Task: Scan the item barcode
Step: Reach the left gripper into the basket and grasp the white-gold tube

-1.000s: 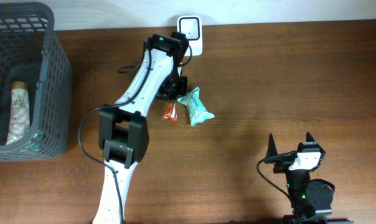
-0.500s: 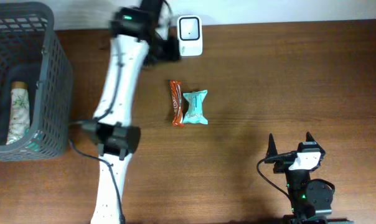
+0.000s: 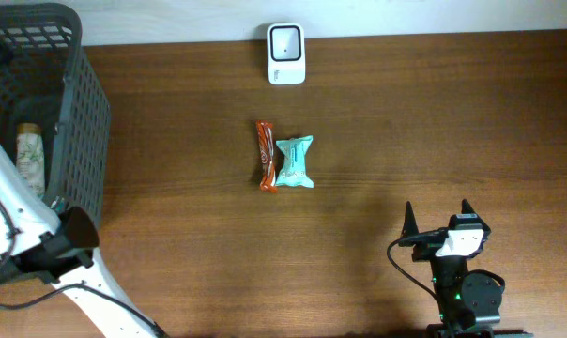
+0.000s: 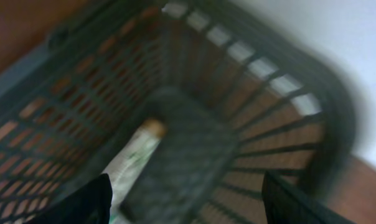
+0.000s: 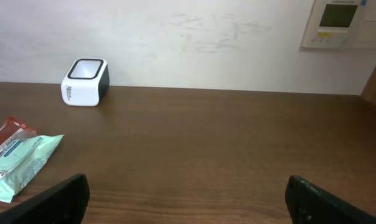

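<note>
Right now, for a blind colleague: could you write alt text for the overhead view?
An orange snack bar and a teal packet lie side by side at centre, below a white scanner. A dark mesh basket holding a wrapped item stands at far left; the right hand sits open at lower right.

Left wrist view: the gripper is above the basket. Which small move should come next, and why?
Probably lower the left gripper into the basket toward the pale item. Its jaws stand open and empty, and that item lies on the basket floor below them, not yet grasped for scanning.
</note>
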`<state>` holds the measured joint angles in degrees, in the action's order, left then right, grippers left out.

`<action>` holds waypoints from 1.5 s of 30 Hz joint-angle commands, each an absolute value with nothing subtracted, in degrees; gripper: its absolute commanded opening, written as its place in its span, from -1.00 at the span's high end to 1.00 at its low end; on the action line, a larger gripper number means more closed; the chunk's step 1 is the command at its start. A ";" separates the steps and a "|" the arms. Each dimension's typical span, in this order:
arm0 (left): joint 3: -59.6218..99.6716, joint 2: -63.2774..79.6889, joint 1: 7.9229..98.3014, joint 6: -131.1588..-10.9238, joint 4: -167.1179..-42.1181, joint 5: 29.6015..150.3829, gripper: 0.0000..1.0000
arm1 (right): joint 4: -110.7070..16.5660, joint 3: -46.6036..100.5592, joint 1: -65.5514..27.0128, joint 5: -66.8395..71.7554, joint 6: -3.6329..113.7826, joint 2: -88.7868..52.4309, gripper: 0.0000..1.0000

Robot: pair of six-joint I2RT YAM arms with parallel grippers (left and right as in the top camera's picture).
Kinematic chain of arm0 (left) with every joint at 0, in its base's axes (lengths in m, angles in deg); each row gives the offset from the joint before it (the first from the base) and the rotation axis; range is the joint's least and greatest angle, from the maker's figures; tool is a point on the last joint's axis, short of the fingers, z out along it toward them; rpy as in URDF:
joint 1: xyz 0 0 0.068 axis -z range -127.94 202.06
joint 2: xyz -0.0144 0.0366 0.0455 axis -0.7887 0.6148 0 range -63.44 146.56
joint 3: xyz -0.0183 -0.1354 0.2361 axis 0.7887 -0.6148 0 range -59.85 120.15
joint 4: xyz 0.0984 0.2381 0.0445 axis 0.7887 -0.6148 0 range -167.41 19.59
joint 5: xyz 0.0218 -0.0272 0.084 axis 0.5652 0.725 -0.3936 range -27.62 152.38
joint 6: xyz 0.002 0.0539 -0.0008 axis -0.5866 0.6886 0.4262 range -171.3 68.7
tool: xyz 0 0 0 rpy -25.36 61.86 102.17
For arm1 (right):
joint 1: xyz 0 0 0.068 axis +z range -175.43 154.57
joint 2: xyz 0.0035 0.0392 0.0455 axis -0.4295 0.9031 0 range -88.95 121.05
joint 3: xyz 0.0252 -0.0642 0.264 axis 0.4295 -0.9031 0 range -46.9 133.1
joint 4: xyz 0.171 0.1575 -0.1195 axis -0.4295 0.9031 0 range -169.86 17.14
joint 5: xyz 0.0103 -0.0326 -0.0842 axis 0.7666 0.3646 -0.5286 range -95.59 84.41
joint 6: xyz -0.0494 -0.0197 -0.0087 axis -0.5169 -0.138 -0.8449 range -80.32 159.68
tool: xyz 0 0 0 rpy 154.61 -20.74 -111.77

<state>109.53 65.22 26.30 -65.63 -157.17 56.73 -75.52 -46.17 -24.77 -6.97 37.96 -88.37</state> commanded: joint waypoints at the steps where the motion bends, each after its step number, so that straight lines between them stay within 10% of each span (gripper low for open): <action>1: 95.61 65.11 23.73 -56.01 -155.12 53.23 -0.50 | -75.21 -46.58 -25.07 -7.08 37.98 -88.74 -0.98; 21: 49.79 67.06 21.36 -30.44 -117.07 46.63 -0.43 | -75.21 -46.58 -25.07 -7.08 37.98 -88.74 -0.97; 33: 42.47 67.19 16.99 -34.55 -115.78 58.12 0.06 | -75.21 -46.58 -25.07 -7.08 37.98 -88.74 -0.97; 35: 41.79 67.19 16.99 -34.55 -115.64 58.12 0.44 | -75.19 -46.58 -25.07 -7.08 37.98 -88.74 -0.97; 36: 42.65 66.75 17.02 -34.59 -116.13 58.15 1.00 | -75.21 -46.58 -25.07 -7.08 37.98 -88.74 -0.98; 45: 64.88 50.07 18.98 -52.47 -120.91 80.72 1.00 | -75.21 -46.58 -25.07 -7.08 37.98 -88.74 -0.97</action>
<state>57.16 61.96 17.69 -47.69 -121.63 66.36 -75.52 -46.17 -24.77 -6.97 37.94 -88.37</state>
